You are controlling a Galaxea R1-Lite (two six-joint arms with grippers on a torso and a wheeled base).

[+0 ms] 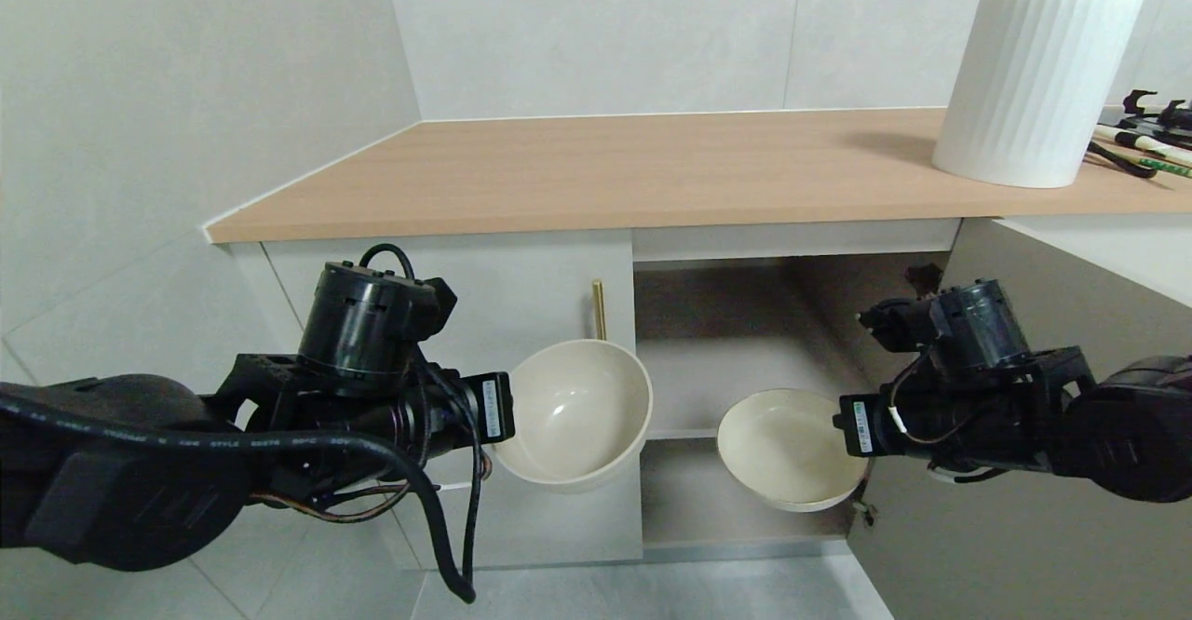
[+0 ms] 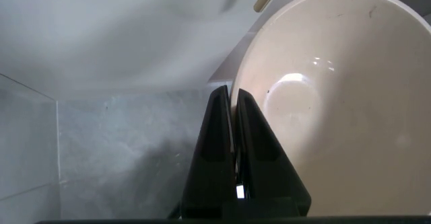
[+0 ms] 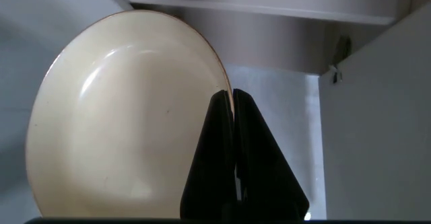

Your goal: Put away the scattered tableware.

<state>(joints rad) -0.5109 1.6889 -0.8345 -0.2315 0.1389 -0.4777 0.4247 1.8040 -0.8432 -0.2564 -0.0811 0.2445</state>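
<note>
Cream bowl (image 1: 573, 411): rim clamped in left tool (image 2: 233, 96) | shallow bowl (image 1: 787, 448): rim clamped in right tool (image 3: 233, 97) | wrist labels (image 1: 498, 408): perhaps barcodes, illegible

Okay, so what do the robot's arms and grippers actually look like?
The left arm and right arm are black and bulky, each wrist topped by a black cylinder. Thick black cables loop off the left arm. A white label sits near each wrist. The left gripper and right gripper have slim, black, tapering fingers.
</note>
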